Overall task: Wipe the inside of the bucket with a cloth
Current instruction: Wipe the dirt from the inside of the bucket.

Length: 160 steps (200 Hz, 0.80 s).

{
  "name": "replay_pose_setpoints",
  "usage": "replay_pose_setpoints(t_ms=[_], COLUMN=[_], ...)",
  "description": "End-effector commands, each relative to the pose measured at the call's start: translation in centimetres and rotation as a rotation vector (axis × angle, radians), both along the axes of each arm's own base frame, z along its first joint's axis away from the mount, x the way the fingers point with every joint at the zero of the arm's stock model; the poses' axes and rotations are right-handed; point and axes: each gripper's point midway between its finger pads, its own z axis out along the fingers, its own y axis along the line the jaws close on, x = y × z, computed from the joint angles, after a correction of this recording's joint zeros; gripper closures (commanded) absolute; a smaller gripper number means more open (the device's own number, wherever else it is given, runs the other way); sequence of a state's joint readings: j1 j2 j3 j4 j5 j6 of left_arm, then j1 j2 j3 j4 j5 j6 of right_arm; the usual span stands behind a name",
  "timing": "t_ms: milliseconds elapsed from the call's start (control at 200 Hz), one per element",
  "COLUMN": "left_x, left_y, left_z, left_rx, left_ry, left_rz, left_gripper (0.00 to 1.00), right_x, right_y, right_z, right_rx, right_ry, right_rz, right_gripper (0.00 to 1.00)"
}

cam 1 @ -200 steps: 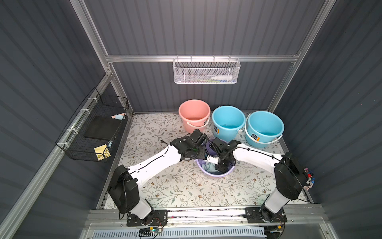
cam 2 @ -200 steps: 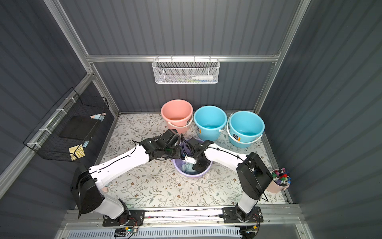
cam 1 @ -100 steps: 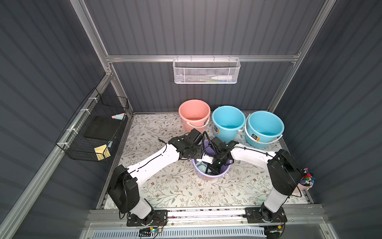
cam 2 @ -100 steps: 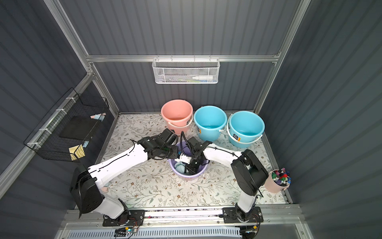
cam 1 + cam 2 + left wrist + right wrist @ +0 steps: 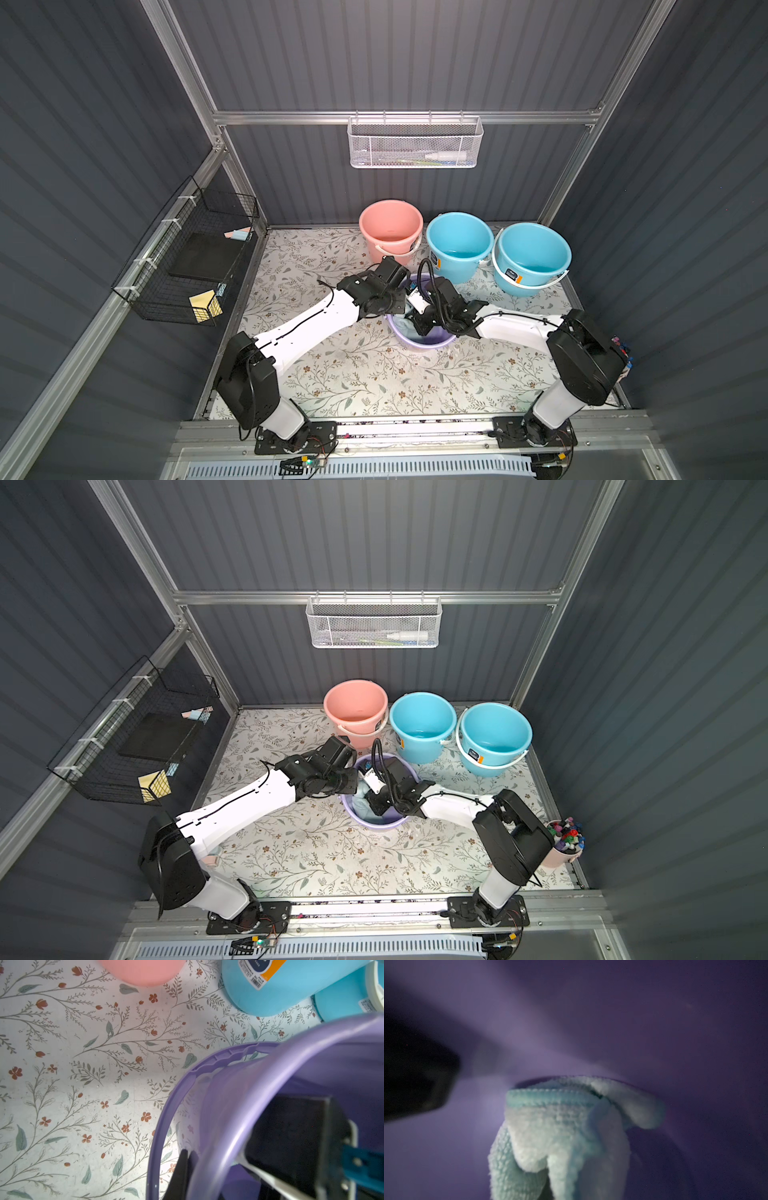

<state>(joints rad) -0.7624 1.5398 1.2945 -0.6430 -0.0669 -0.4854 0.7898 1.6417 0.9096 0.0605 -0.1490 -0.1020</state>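
Dark grey ribbed walls (image 5: 415, 54) on three sides, with an aluminium frame (image 5: 399, 117) at the corners and across the back. You've got a white mesh basket (image 5: 415, 141) hung on the back rail with a small white bottle lying in it. A black wire basket (image 5: 183, 257) on the left wall holds a black slab and a yellow pad. The surface is a pale floral mat (image 5: 340, 374), lying flat.

Along the back of the mat, all upright: pink bucket (image 5: 390, 226), blue bucket (image 5: 459, 245), second blue bucket (image 5: 532, 257). A marker cup (image 5: 565, 841) sits at the right edge, beside your right arm's lower joint.

The purple bucket (image 5: 419, 343) stands mid-mat, just in front of the pink and first blue ones, and both arms meet over it.

Your left gripper (image 5: 188, 1160) is clamped on its rim. One black finger shows outside the wall, between the wall and the hanging handle (image 5: 187, 1076). The inner finger is hidden by the rim.

Your right gripper (image 5: 419, 328) is down inside the bucket, fingertips hidden in both top views. It is closed, with the cloth (image 5: 566, 1126) bunched out of it.

The cloth is inside the purple bucket, its folded end pressed against the inner wall near the bottom. There's a blurred dark shape at the edge of the right wrist view, and you can't tell what it is.
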Motion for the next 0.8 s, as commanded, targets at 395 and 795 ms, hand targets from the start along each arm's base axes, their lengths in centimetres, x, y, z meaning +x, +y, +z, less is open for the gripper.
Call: replay_pose_setpoints(t_ms=[395,795], left_x=[-1.0,-0.7], left_y=[-1.4,-0.7], left_z=[1.7,2.1], left_rx=[-0.061,-0.023], left_ry=[0.001,-0.017], left_rz=[-0.038,-0.020], left_gripper=[1.00,1.00], right_x=[3.1,-3.8], right_y=[-7.3,-13.1], right_z=[2.0,0.9], right_rx=[-0.542,-0.849], right_ry=[-0.302,-0.006], right_rz=[-0.094,0.143], right_gripper=[1.00,1.00])
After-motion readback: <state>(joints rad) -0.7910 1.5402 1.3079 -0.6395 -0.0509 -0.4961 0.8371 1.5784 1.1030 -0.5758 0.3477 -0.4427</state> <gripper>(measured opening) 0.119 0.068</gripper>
